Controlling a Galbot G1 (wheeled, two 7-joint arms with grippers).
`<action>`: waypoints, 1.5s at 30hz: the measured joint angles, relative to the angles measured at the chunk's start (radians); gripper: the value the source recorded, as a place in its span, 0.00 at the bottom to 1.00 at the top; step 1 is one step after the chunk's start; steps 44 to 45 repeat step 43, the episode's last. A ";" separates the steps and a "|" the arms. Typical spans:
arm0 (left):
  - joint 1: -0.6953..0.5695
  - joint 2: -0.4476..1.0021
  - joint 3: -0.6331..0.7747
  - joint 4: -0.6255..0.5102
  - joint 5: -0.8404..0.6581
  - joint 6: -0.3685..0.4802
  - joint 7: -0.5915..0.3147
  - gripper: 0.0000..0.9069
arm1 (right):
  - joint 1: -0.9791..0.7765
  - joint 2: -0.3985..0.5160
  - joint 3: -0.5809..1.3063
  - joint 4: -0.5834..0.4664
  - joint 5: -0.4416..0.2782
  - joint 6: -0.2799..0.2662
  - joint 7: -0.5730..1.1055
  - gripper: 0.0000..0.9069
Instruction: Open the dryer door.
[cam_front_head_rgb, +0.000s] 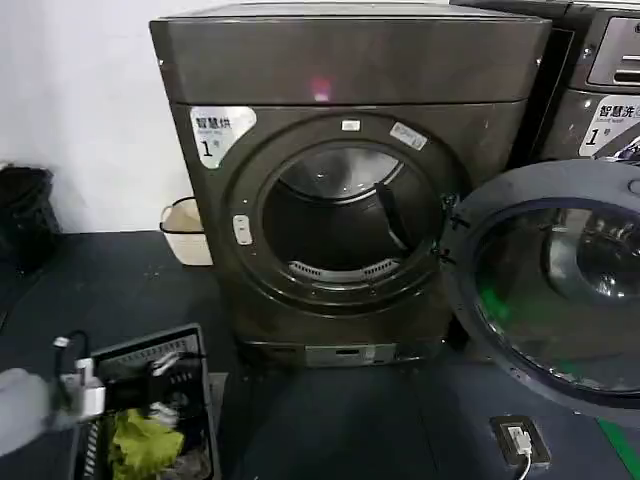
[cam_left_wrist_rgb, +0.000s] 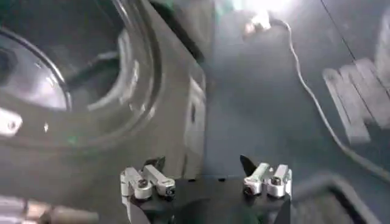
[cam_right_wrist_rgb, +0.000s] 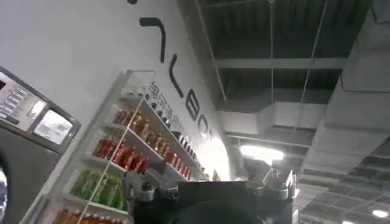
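The dryer (cam_front_head_rgb: 350, 70) stands in the middle, a dark bronze-grey box with a white label marked 1 and a pink light. The dryer door (cam_front_head_rgb: 560, 290) is swung wide open to the right, its dark inner rim and glass facing me. The round drum opening (cam_front_head_rgb: 345, 215) is uncovered. My left gripper (cam_front_head_rgb: 120, 380) hovers low at the left, over a basket, well away from the door. In the left wrist view the left gripper (cam_left_wrist_rgb: 201, 163) is open and empty, with the dryer's front (cam_left_wrist_rgb: 177, 122) beyond it. My right gripper (cam_right_wrist_rgb: 204, 179) points up toward the ceiling, open and holding nothing.
A dark laundry basket (cam_front_head_rgb: 195, 345) with green cloth sits at the lower left. A beige bin (cam_front_head_rgb: 185, 230) stands left of the dryer. The neighbouring machine (cam_front_head_rgb: 600, 90) is behind the open door. A floor socket with cable (cam_front_head_rgb: 520, 440) lies in front. Bottle shelves (cam_right_wrist_rgb: 128, 152) line a wall.
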 joint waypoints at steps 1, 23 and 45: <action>0.003 0.015 0.000 0.008 0.009 -0.001 0.007 1.00 | 0.003 0.000 -0.003 0.002 0.000 0.000 0.000 1.00; -0.010 0.095 0.013 0.107 0.151 -0.009 0.100 1.00 | 0.005 -0.002 -0.008 0.000 0.000 0.003 -0.008 1.00; -0.019 0.083 0.013 0.121 0.180 -0.024 0.142 1.00 | 0.000 -0.001 0.015 0.017 -0.040 0.009 -0.010 1.00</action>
